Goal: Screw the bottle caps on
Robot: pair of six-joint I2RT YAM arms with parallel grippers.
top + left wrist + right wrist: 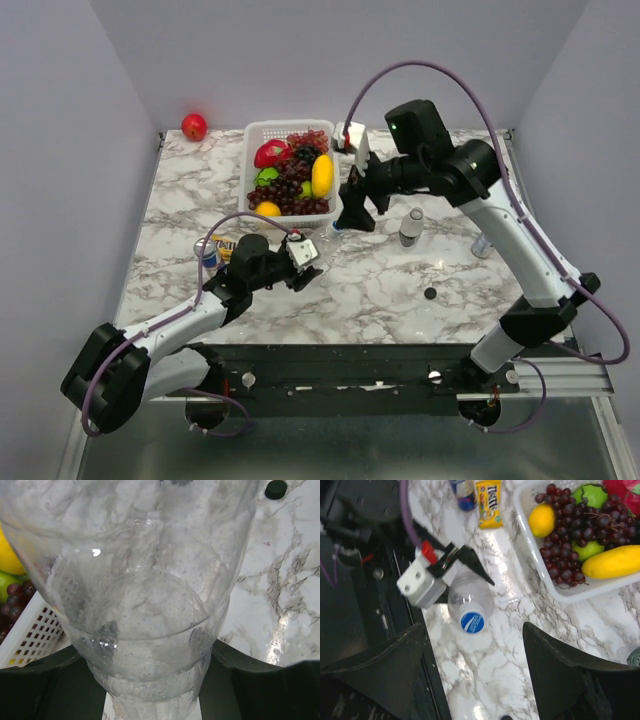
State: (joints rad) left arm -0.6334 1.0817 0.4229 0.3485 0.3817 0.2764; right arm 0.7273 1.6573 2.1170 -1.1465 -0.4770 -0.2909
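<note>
My left gripper (302, 262) is shut on a clear plastic bottle (322, 240), tilted up and to the right. The bottle fills the left wrist view (145, 605), with a dark finger on each side of its lower body. A blue cap (472, 622) sits on the bottle's mouth. My right gripper (356, 208) is open and empty, just above and beyond that cap; in the right wrist view the cap lies between its spread fingers (385, 665). A black cap (429, 294) lies loose on the marble and shows in the left wrist view (276, 489).
A white basket (256, 140) of fruit stands at the back centre. A second small bottle (411, 228) stands right of my right gripper, and another (482, 245) is farther right. A drink can (208, 255) and a yellow candy pack (229, 246) lie left. A red apple (194, 127) sits far left.
</note>
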